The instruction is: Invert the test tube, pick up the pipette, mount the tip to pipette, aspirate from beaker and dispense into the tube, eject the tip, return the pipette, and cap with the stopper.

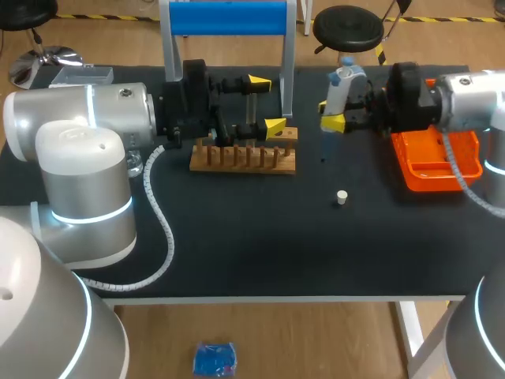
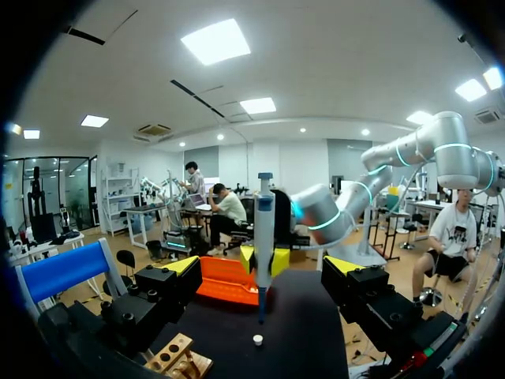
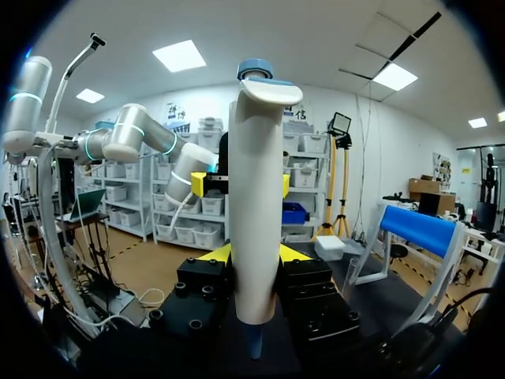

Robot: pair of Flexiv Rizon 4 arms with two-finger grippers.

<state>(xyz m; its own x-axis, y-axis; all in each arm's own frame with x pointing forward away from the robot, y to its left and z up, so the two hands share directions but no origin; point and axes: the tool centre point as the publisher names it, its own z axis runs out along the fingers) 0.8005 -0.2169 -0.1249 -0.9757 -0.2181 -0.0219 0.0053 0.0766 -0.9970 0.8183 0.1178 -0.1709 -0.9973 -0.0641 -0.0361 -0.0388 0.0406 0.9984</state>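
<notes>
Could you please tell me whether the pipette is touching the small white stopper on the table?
Apart. The left wrist view shows the pipette hanging with its lower end above the stopper, and bare black table shows between them.

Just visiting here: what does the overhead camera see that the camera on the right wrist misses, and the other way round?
Only the head view shows the wooden rack, the orange tray and the small white stopper lying on the table. Only the right wrist view shows the shelves behind the pipette in the right gripper. Both show that pipette held in the gripper, the left arm across from it, and the blue-topped stand.
</notes>
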